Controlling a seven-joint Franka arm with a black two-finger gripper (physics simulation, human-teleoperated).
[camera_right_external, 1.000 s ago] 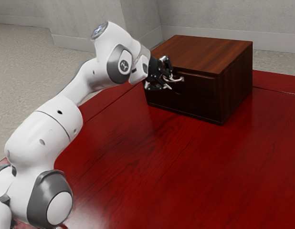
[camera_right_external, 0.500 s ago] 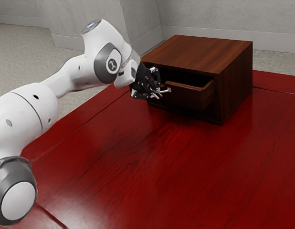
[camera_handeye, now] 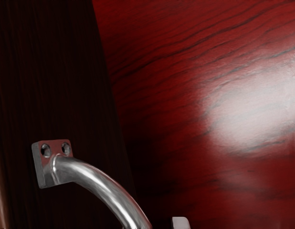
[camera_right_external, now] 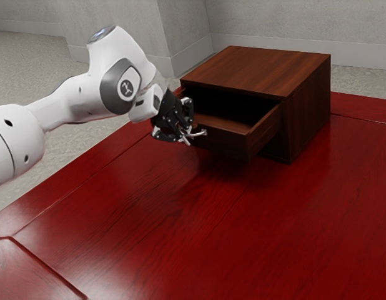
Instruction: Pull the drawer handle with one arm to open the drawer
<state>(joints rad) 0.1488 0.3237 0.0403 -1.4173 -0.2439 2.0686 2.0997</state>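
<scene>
Claw: your gripper (camera_right_external: 179, 127) is closed narrow on the drawer handle (camera_right_external: 197, 132), pinching the bar from two sides.
Handle: a curved silver bar (camera_handeye: 90, 179), fixed to the dark front by a two-screw plate.
Drawer: the drawer (camera_right_external: 221, 140) stands partway out of the cabinet (camera_right_external: 268, 69), toward the exterior view's left.
Cabinet: it sits on the red table (camera_right_external: 212, 219).
Arm: your arm (camera_right_external: 68, 103) reaches in from the exterior view's left.
</scene>
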